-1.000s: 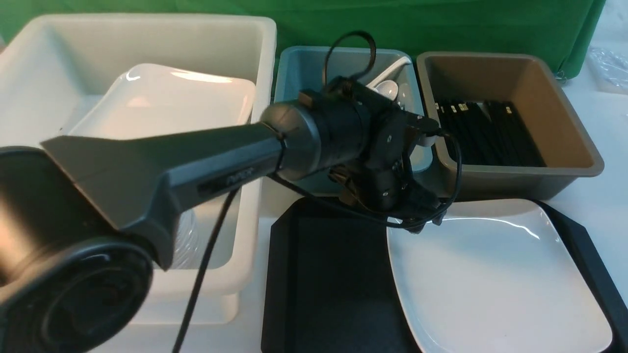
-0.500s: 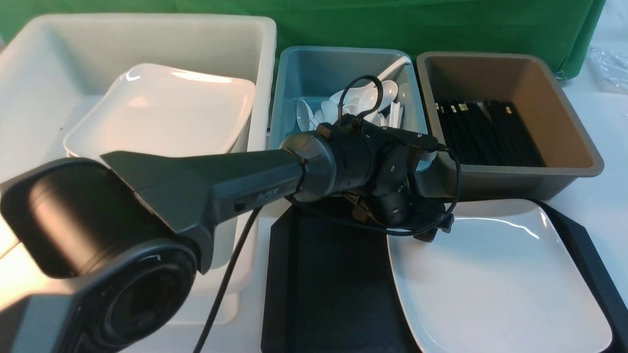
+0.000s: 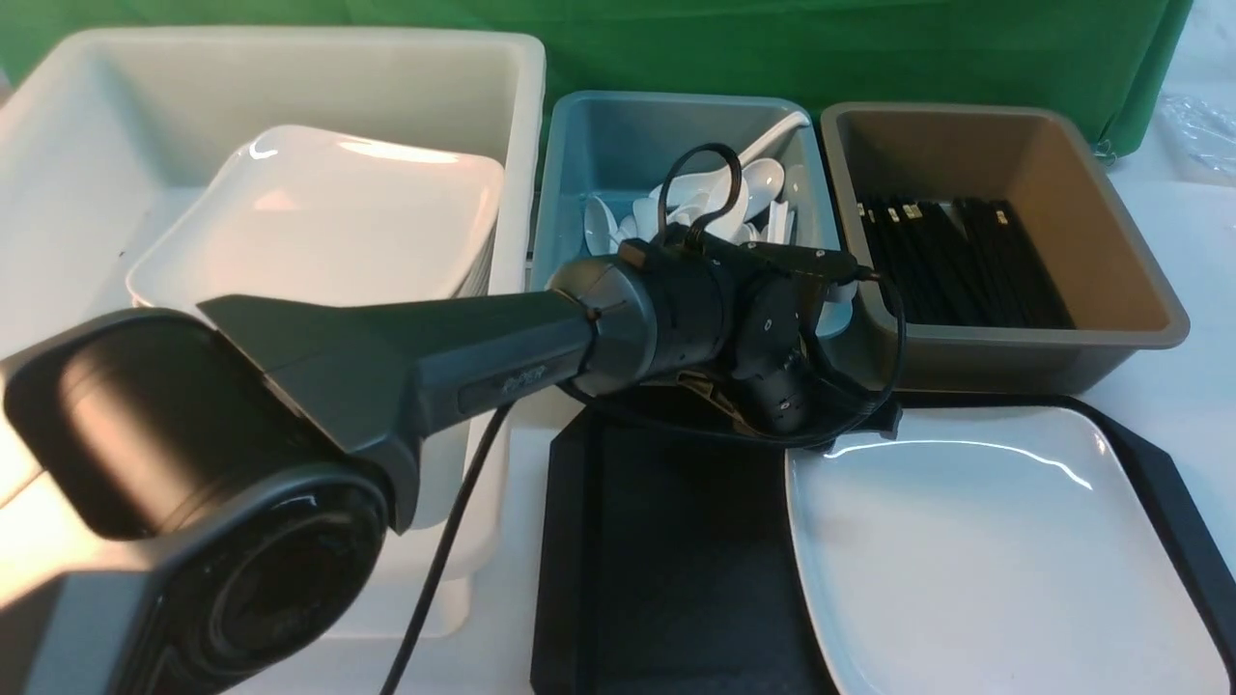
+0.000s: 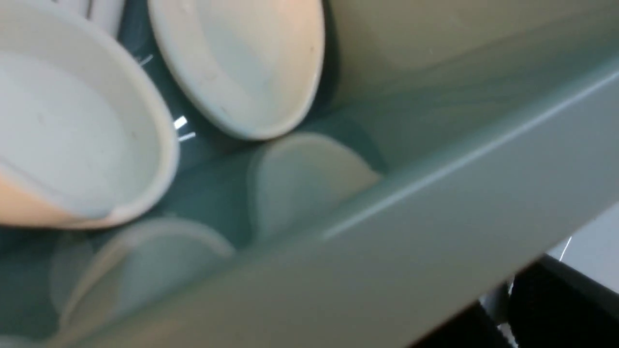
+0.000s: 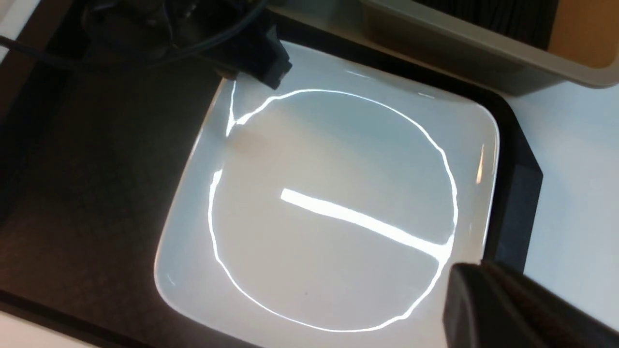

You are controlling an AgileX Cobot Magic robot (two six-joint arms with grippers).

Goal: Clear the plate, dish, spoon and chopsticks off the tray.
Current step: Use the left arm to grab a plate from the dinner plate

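Bright, even light falls from above. In the right wrist view the plate (image 5: 329,203) mirrors a thin ring of glare crossed by a white bar. In the front view a warm highlight sits on the stacked plates (image 3: 319,212) at the far left, and the near arm (image 3: 290,386) looms large and soft. The left wrist view is blurred throughout: the spoons (image 4: 242,63) and the blue bin (image 4: 435,203) are out of focus.

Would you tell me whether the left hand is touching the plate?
Cannot tell: the right wrist view shows the left hand overlapping a corner of the plate, but no clear contact or gap.
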